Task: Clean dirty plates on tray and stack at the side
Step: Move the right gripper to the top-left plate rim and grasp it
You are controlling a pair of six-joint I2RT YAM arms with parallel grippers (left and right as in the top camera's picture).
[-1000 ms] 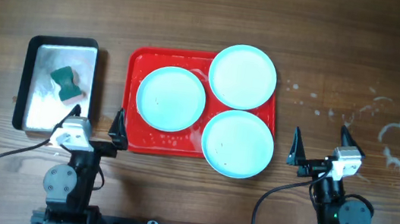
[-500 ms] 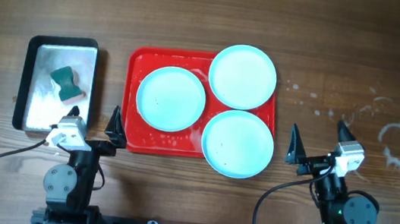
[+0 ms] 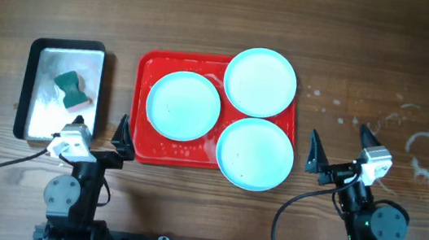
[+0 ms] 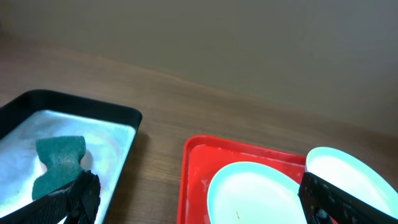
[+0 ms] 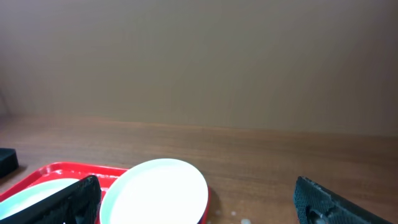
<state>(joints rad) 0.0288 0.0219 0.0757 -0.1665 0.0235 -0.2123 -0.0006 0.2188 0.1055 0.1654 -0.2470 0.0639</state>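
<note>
I see a red tray [image 3: 142,87] mid-worktop [image 3: 227,15] carrying three pale blue plates. The left plate [image 3: 183,105] lies fully inside the tray. The far plate [image 3: 260,81] overhangs its far right corner, and the near plate [image 3: 255,154] overhangs its near right corner. To the left, a silver pan [image 3: 35,110] holds a green sponge [image 3: 71,90]. My left pincer [image 3: 99,127] hovers spread wide and empty between pan and tray. My right pincer [image 3: 339,143] hovers equally wide and empty, right of the tray.
</note>
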